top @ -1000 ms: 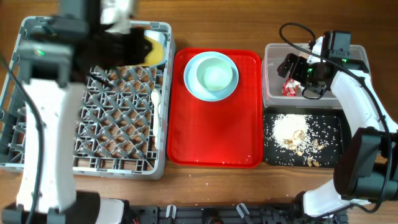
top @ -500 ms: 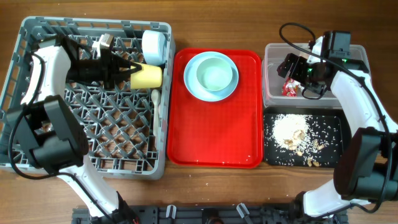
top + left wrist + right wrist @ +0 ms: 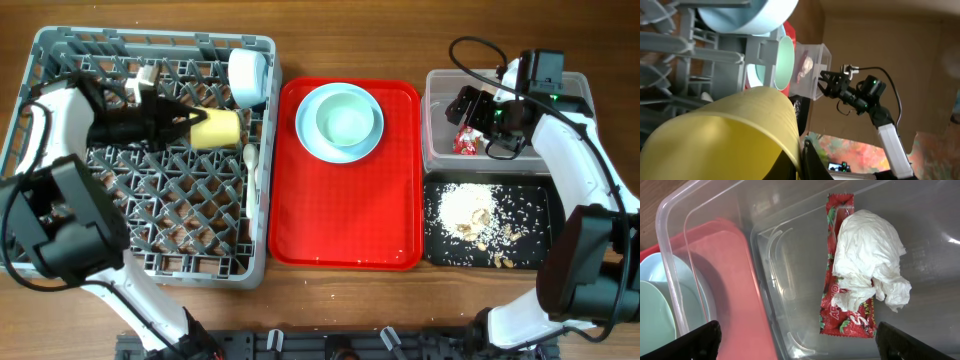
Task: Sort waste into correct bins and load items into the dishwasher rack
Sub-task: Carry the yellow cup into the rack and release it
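My left gripper [image 3: 190, 126] is shut on the rim of the yellow-green cup [image 3: 216, 128], which lies sideways just above the grey dishwasher rack [image 3: 60, 250]. In the left wrist view the cup [image 3: 725, 135] fills the lower left, with one finger inside the rim and one outside [image 3: 800, 155]. My right gripper [image 3: 478, 112] hangs open over the clear tub [image 3: 440, 90]; below it [image 3: 800, 347] lie the red wrapper [image 3: 847, 317] and white tissue [image 3: 867, 260]. Rice scraps [image 3: 468, 207] cover the black tray [image 3: 540, 195]. A pale green bowl [image 3: 349, 121] sits on a light blue plate [image 3: 308, 135].
The plate and bowl rest on a red serving tray [image 3: 340, 215] between rack and bins. A light blue bowl [image 3: 248, 75] stands on edge at the rack's back right, and a white spoon [image 3: 251, 160] lies along its right side. Upright pegs fill the rack.
My left arm has swung down over the rack and carried the cup leftward, away from the rack's right edge. The right arm has stayed still.
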Robot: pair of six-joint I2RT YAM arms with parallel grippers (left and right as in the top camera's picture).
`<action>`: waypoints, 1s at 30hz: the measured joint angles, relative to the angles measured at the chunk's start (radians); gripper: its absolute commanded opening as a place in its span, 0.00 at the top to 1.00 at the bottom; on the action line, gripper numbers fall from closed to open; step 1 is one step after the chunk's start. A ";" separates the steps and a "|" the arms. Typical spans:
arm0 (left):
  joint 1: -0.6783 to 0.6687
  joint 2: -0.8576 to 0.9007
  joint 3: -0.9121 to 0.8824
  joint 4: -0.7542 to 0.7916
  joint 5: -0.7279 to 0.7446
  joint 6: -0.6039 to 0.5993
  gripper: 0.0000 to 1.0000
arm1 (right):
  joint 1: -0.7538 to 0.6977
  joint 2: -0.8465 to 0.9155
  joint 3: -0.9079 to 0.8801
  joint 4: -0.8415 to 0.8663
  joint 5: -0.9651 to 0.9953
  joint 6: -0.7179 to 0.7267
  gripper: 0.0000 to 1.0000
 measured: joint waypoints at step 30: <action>-0.014 -0.004 -0.101 0.217 -0.025 -0.141 0.00 | 0.000 0.000 0.000 0.000 0.000 0.000 0.00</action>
